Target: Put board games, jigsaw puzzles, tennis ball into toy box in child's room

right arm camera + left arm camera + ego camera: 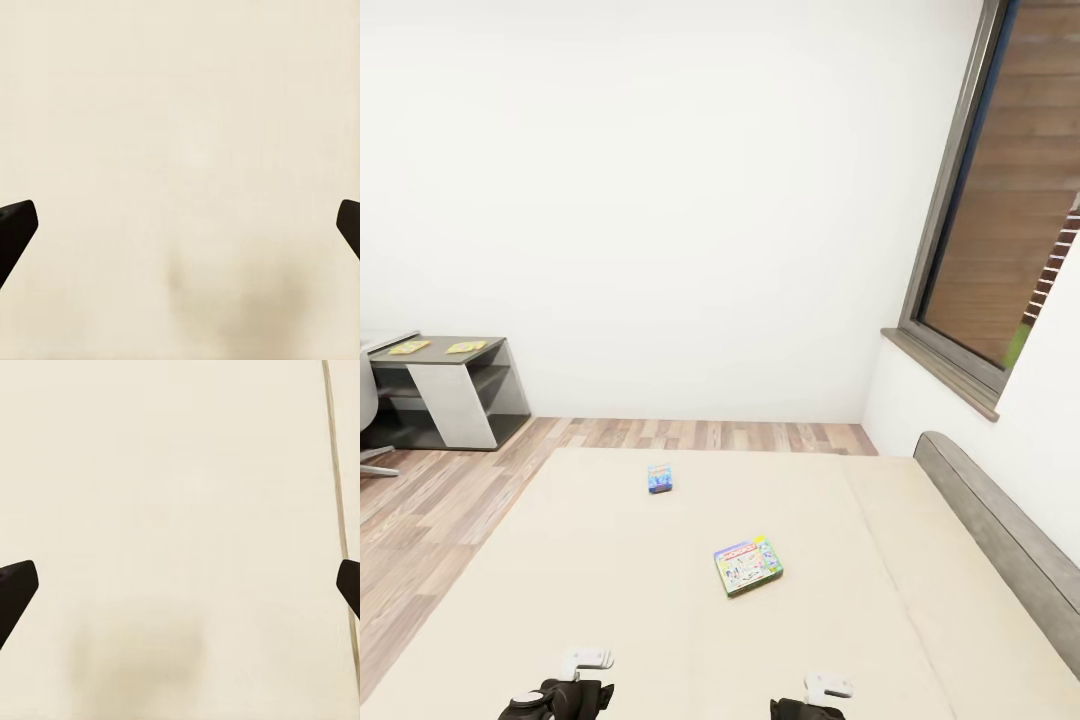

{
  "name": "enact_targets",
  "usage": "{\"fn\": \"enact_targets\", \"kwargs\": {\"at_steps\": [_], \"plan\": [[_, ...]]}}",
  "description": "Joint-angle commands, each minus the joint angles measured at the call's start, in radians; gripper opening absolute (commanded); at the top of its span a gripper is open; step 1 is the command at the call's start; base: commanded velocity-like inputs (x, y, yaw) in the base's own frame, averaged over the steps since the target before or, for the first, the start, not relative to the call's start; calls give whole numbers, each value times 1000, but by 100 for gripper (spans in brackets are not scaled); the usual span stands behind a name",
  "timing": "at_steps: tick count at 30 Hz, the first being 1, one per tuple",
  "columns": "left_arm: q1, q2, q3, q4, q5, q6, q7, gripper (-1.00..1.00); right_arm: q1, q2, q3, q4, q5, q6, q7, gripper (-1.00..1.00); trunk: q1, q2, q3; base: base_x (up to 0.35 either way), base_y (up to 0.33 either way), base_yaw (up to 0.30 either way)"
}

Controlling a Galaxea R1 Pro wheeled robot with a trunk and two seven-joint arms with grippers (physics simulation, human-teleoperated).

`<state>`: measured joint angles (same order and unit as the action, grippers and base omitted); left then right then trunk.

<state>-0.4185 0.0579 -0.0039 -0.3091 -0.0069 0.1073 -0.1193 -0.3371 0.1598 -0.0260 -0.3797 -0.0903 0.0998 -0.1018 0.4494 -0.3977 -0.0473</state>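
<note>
On the bed (660,620), ahead of both my grippers, lie the two board games I still need. The white one with multicoloured edges (748,565) sits nearer, slightly right of centre, between the lines of my two arms but closer to my right gripper (812,700). It is a flat printed box, lying flat, turned a bit so its long axis runs left-right with the right end tipped farther away. The small teal-blue one (660,478) lies farther off, left of the white box and well apart from it, more in line with my left gripper (575,680); it is much smaller and its print is too small to read.

Both grippers hang low at the near edge of the mattress. In the left wrist view the left gripper (180,585) has its jaws spread wide over bare cream cover, nothing between them; same in the right wrist view, the right gripper (180,225) is spread and empty.

Far left, on the low dark-grey section of the table (445,352), two jigsaw puzzles (408,347) (466,347) lie flat, side by side.

My judgement: right arm for the white box first, reaching forward and slightly left.
</note>
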Motion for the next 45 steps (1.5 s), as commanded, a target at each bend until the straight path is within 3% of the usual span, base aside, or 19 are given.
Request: {"fn": "enact_targets", "kwargs": {"at_steps": [1,45], "plan": [[0,0,0,-2,-1,6,-3,100,0,0,-2,-2,-9,4,-2,100,1,-2,-2,0,0,-14],[0,0,0,-2,-1,6,-3,100,0,0,-3,-2,-11,4,-2,100,1,-2,-2,0,0,-41]]}}
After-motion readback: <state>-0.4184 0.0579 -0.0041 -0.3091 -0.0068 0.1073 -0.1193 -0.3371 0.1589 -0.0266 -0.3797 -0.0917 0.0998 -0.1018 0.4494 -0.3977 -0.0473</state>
